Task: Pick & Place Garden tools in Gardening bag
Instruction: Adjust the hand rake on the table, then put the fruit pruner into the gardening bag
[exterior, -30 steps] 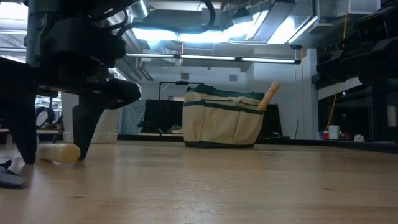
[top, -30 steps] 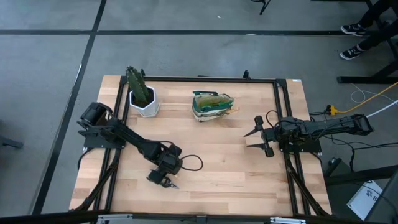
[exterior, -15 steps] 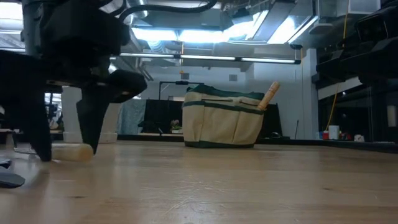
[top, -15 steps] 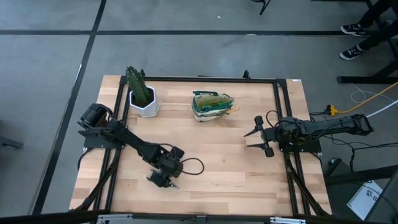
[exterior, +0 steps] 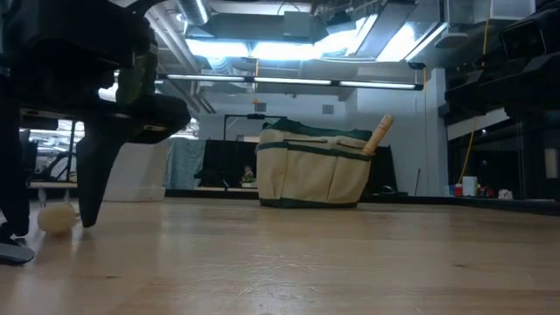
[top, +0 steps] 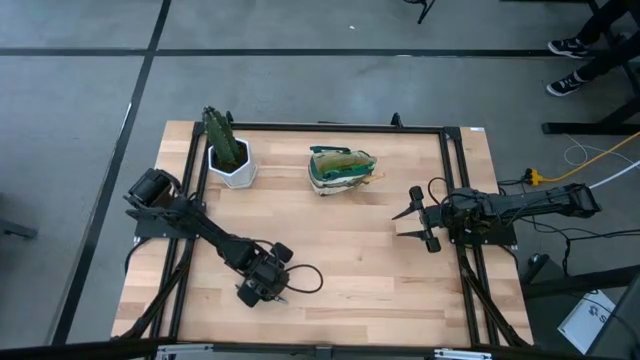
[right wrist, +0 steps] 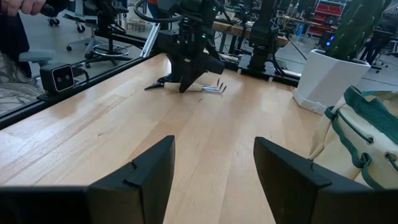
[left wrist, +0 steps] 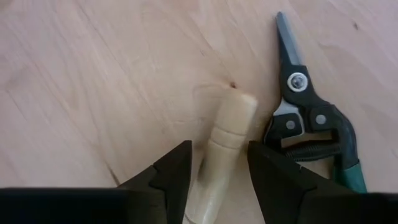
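Note:
My left gripper (top: pixel 262 291) points down near the table's front left, open. Its fingers stand on either side of the claw rake's wooden handle (left wrist: pixel 225 149), close to it; whether they touch it I cannot tell. The rake lies flat, its tines (right wrist: pixel 215 88) showing in the right wrist view. The green-handled pruning shears (left wrist: pixel 309 121) lie flat beside the handle. The tan gardening bag (top: pixel 342 168) stands at the far middle with a wooden handle (exterior: pixel 379 134) sticking out of it. My right gripper (top: pixel 414 218) waits open at the table's right.
A white pot with a green cactus-like plant (top: pixel 229 155) stands at the far left. A black frame rail (top: pixel 320 127) runs around the tabletop. Bare wood (top: pixel 350 250) lies between the left gripper and the bag.
My left gripper has shifted slightly toward the table's front edge, staying low over the rake's handle. In the low view the handle showed its long side before and now shows as a short round end between the fingers.

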You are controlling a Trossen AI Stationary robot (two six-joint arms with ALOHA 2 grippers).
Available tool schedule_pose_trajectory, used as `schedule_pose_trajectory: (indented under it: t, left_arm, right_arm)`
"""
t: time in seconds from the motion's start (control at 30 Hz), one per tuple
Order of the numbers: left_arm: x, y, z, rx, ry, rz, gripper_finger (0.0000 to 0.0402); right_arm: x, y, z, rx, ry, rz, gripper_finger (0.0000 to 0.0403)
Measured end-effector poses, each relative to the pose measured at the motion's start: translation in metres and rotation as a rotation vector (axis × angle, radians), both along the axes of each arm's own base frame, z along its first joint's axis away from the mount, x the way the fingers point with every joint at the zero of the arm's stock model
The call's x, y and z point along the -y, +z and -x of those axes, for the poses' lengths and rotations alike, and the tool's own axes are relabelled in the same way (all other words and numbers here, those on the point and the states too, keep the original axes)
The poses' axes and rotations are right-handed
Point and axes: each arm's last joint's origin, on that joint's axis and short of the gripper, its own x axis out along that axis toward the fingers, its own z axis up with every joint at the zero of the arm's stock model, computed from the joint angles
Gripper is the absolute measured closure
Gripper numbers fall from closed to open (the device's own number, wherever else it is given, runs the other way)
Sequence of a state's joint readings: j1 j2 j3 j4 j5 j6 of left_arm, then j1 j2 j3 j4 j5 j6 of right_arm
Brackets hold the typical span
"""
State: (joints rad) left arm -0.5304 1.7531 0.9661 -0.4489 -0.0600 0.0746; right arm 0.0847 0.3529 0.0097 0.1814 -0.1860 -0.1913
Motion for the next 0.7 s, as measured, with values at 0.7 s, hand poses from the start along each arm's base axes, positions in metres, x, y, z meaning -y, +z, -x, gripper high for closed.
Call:
schedule_pose_trajectory:
  t: [0.7]
  left_arm:
    - [0.022,0.024,0.016,-0.085,0.067,-0.022,0.0206]
  right_arm:
    - [0.000,0.000,0.000,0.000,-0.001,0.000,0.0183]
